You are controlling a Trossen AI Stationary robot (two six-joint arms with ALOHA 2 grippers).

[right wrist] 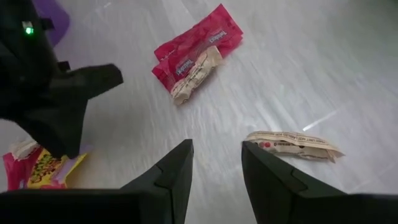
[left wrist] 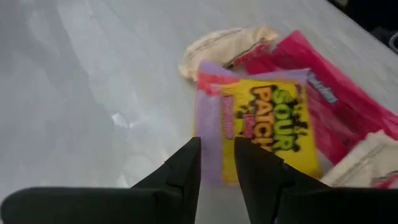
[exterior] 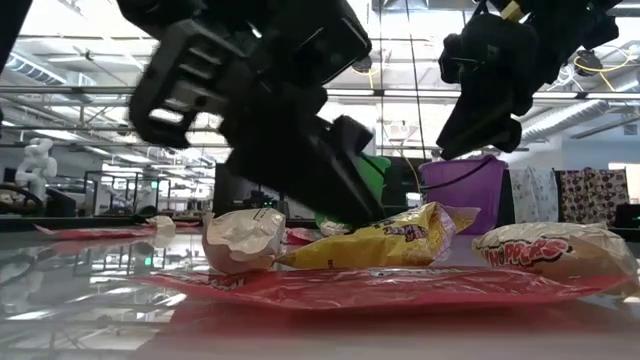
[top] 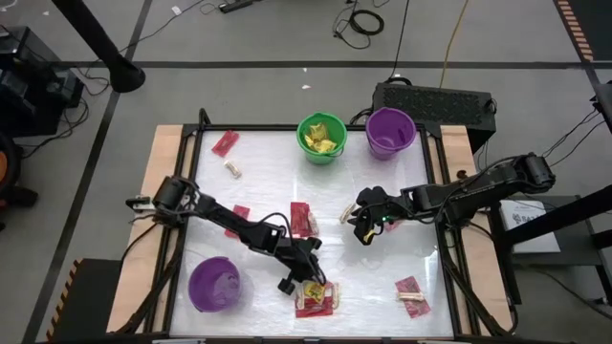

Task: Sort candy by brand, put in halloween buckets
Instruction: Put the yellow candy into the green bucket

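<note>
A yellow Sour Patch packet (left wrist: pixel 273 121) lies on a flat red packet (left wrist: pixel 339 118) in a small candy pile (top: pixel 316 299) near the table's near edge, with tan pieces (exterior: pixel 243 240) beside it. My left gripper (left wrist: pixel 217 144) points down over the packet's purple end and is open by a narrow gap. My right gripper (right wrist: pixel 217 146) hovers mid-table, open and holding nothing, next to a tan piece (right wrist: pixel 292 144). The green bucket (top: pixel 321 139), with yellow packets in it, and a purple bucket (top: pixel 390 132) stand at the far edge. The other purple bucket (top: pixel 213 284) stands near-left. My left gripper has its fingertips (left wrist: pixel 194 149) slanting down from the table's left onto the yellow packet's purple end (left wrist: pixel 214 165). The packet lies on the red packet. Whether the tips touch it, I cannot tell.
Loose red packets (top: pixel 225 143) (top: pixel 304 220) (top: pixel 239 212) and a tan piece (top: pixel 232 169) are scattered on the white table. A red packet with a tan piece (top: pixel 412 296) lies near-right. A black box (top: pixel 435 100) sits beyond the far edge.
</note>
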